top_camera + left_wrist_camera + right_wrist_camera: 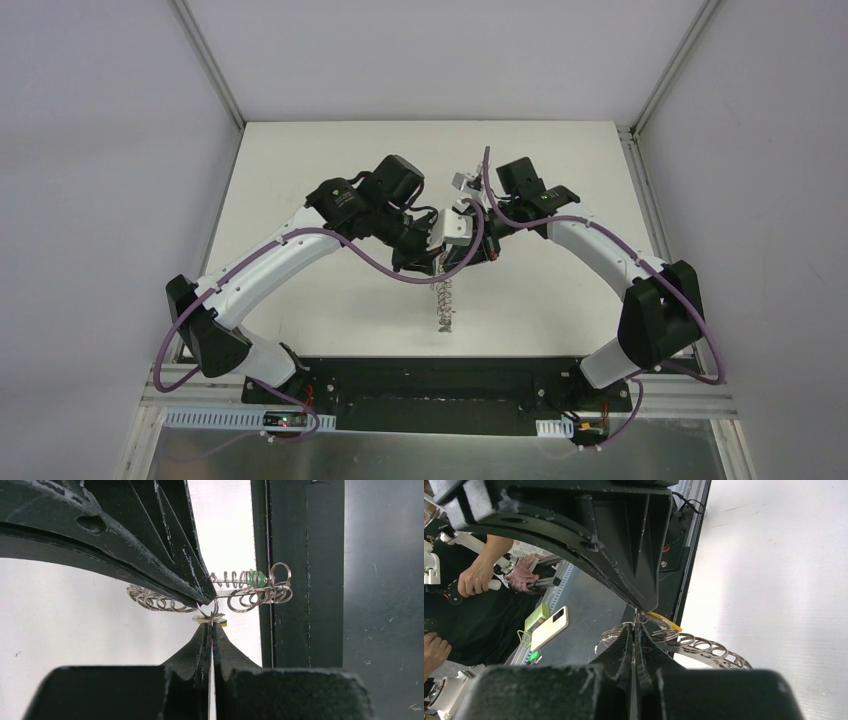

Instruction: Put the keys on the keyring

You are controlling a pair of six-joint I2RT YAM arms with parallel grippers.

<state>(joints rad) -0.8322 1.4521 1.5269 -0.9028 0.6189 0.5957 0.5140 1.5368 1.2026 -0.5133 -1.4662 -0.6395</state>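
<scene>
From above, we cannot make out the fingertips of either gripper: the two wrists meet over the middle of the table (300, 200) and cover each other. In both wrist views the black fingers fill much of the picture but still show where the metal is pinched. We cannot tell whether either key is threaded on.

The left gripper (212, 628) is pinched tight, with the edge of the yellow key (222, 623) showing right at its tips; the rest of that key is hidden. The right gripper (634, 629) is also closed, its tips on the wire loops of the keyring (260, 594).

The keyring is held in the air between the two grippers, and from above it hangs below them as a thin string of loops (445, 305) over the table. Up close it is a frill of thin silver coils seen edge-on. The green key (256, 578) shows only as a small green bead among the coils.
</scene>
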